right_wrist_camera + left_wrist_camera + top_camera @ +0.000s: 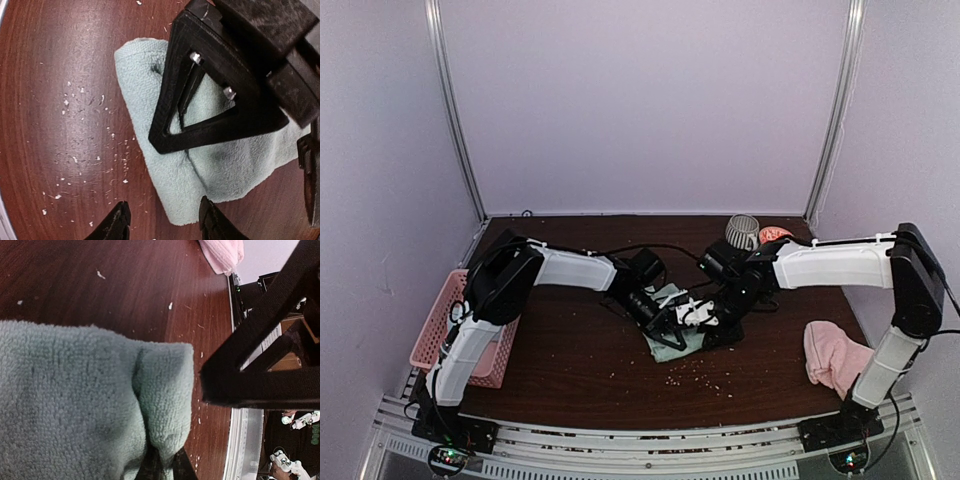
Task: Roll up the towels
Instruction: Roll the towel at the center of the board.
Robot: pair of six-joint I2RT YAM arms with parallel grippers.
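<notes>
The mint green towel (pixel 672 342) lies folded at the table's middle, with both grippers over it. My left gripper (pixel 165 462) is shut on a raised fold of the mint towel (pixel 75 400), and its black finger frame (pixel 225 125) rests across the cloth in the right wrist view. My right gripper (pixel 165 225) is open, its fingertips (pixel 119 220) standing apart just above the wood. The near corner of the mint towel (pixel 175 185) lies between them, untouched. The pink towel (pixel 835 360) sits crumpled at the table's right edge, beside the right arm's base.
A striped mug (pixel 742 232) stands at the back of the table with an orange-pink thing (pixel 775 234) beside it. A pink basket (pixel 470 335) sits at the left edge. White crumbs (pixel 695 375) dot the dark wood in front of the mint towel.
</notes>
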